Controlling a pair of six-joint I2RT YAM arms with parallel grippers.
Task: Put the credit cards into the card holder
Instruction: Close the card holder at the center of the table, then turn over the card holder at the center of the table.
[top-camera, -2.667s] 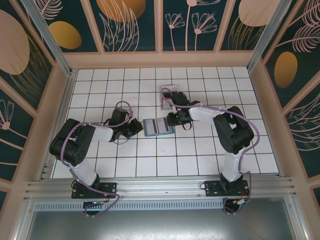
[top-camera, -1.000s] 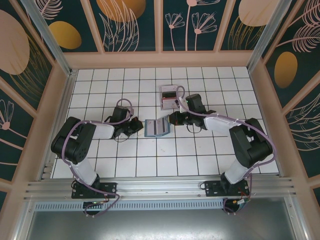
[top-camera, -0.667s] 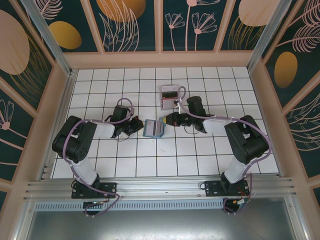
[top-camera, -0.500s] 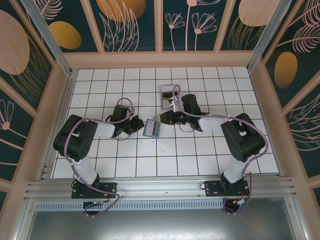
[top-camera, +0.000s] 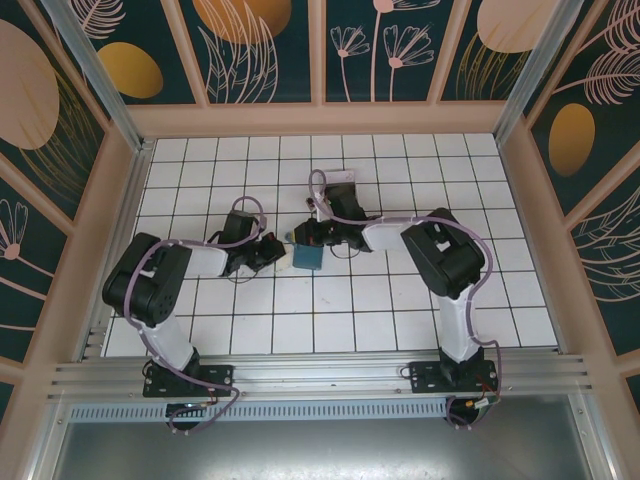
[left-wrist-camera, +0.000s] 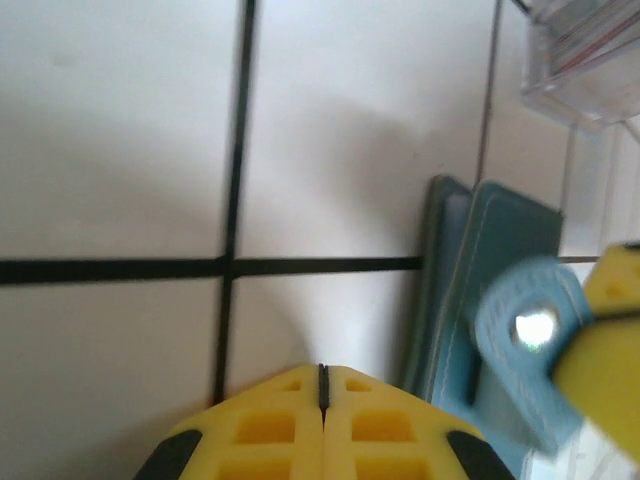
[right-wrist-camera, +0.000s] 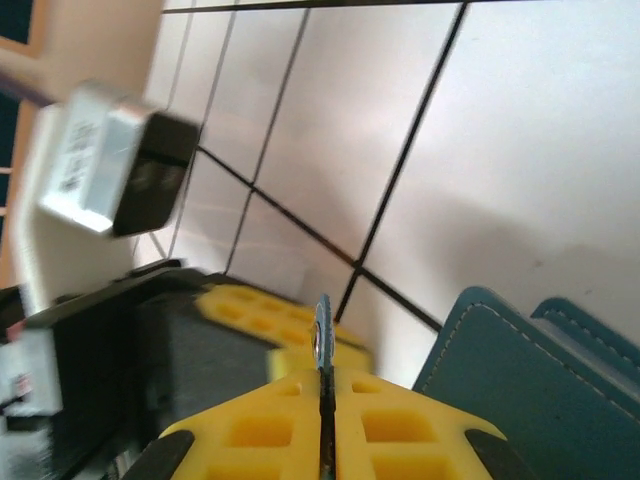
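Position check: the flat teal-blue folding card holder (top-camera: 308, 257) lies folded on the white tiled table (top-camera: 400, 300), between your two tools. Your left gripper (left-wrist-camera: 322, 372) sits just beside the card holder's left edge. Its yellow fingers are pressed flat together with nothing between them, and a strip of bare tile separates them from the teal leather. Your right gripper (right-wrist-camera: 322, 382) comes in at the card holder's far edge, on the side away from the arm bases, so the two grippers sit near each other with the card holder's corner between them.

The right gripper's jaws are clenched on a thin blue-grey strip standing up between them. This looks like the card holder's rounded strap tab with the metal snap (left-wrist-camera: 530, 330) seen edge-on, though the wrist view is too close for you to be sure. In the left wrist view that tab touches a yellow finger of your right gripper. The small clear plastic tray (left-wrist-camera: 585, 70) stands beyond the card holder, toward the back wall, and apart from it.
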